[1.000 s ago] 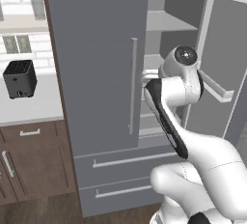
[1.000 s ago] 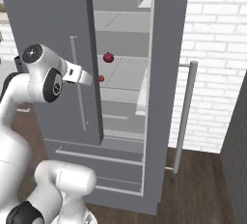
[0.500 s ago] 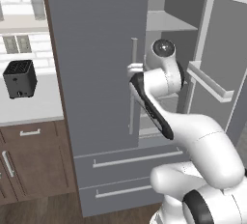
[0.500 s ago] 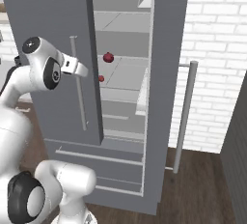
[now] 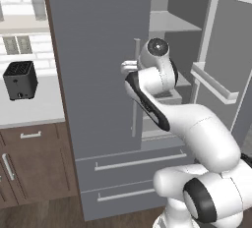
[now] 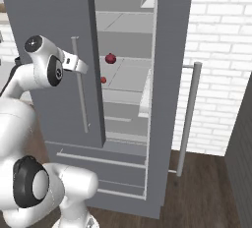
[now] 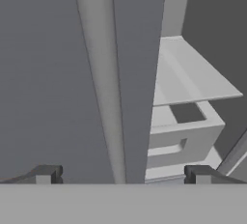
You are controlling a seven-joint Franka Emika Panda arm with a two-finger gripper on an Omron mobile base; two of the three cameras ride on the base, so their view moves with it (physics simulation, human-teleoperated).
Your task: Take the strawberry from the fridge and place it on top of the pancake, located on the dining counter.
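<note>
The fridge (image 5: 98, 74) has its left door shut and its right door (image 5: 221, 50) swung open. A tiny red strawberry (image 6: 103, 80) lies on a pale inner shelf, below a larger dark maroon fruit (image 6: 110, 58). My gripper (image 6: 83, 68) is up against the shut left door, level with the top of its vertical bar handle (image 6: 79, 89). In the hand view the gripper (image 7: 123, 175) is open, with the handle bar (image 7: 103, 73) running up between the two fingertips (image 7: 46, 174). Nothing is held. The pancake and the dining counter are out of view.
A black toaster (image 5: 19, 80) stands on a white worktop (image 5: 34, 111) over brown cabinets left of the fridge. Two drawers (image 5: 133, 163) sit below the doors. The open door's long handle (image 6: 189, 109) sticks out before a white brick wall (image 6: 221, 50).
The arm has swung left, from in front of the fridge opening to the left door's handle. The gripper has stayed open.
</note>
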